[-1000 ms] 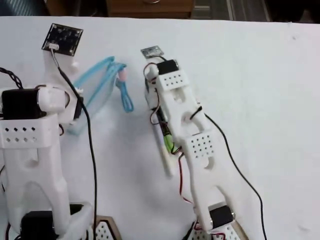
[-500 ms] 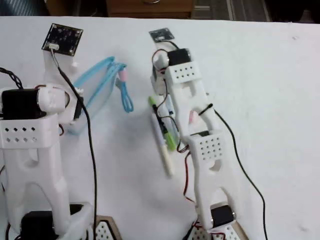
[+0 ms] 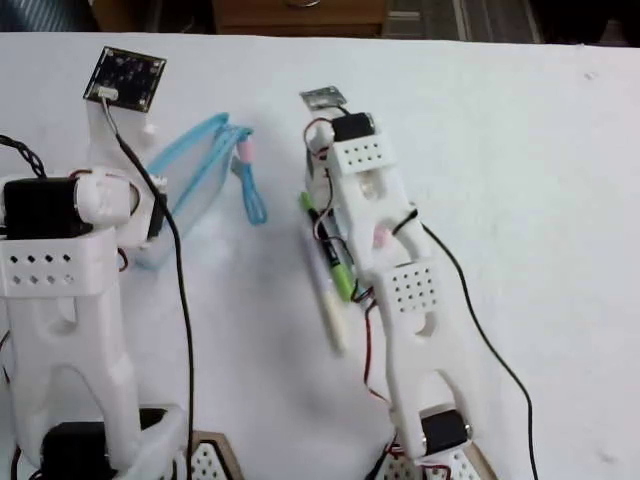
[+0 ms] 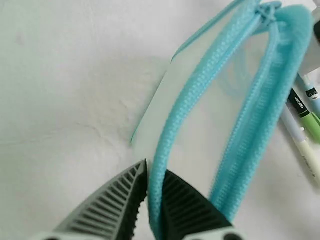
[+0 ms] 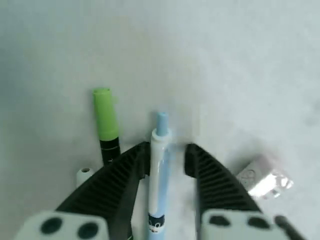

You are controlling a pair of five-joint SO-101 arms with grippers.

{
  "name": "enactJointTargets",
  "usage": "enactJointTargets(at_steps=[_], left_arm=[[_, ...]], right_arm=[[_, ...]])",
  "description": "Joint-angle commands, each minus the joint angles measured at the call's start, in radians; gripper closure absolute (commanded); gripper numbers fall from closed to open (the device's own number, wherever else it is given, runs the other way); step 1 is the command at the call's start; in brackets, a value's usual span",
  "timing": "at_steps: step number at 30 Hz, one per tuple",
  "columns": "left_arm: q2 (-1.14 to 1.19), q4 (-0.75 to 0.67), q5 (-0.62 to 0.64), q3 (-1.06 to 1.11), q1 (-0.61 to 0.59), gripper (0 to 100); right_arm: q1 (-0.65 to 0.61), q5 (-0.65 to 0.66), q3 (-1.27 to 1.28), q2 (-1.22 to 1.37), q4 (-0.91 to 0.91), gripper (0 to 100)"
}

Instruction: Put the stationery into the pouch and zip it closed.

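Inside the right claw (image 5: 167, 148) lies a blue pen (image 5: 158, 170).

Bright, even light over the table (image 3: 540, 150) — shadows soft and faint.

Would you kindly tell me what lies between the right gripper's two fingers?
A light blue pen lies between the right gripper's open fingers, as the right wrist view shows.

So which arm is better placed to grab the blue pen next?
Right: the right gripper, open, straddles the blue pen, while the left gripper is clamped on the zipper edge of the pouch.
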Motion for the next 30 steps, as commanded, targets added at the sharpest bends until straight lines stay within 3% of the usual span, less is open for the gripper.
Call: enactJointTargets(at_steps=[1, 9, 18, 21, 30], left_arm=[[-0.002, 0.005, 0.006, -0.006, -0.007, 98], [-0.002, 0.005, 0.006, -0.006, -0.007, 98], [-0.002, 0.005, 0.006, -0.006, -0.007, 98], [-0.002, 0.005, 0.006, -0.006, -0.007, 98], [-0.002, 0.005, 0.006, -0.006, -0.007, 98]], right_arm=[[0.021, 0.011, -0.014, -0.021, 0.018, 69.0], [0.018, 0.011, -0.003, -0.016, 0.064, 86.1], [-0.012, 0.011, -0.003, -0.015, 0.064, 90.5], [-0.005, 0.009, -0.012, -0.015, 0.061, 99.1], [0.03, 0.005, -0.095, -0.038, 0.081, 98.2]])
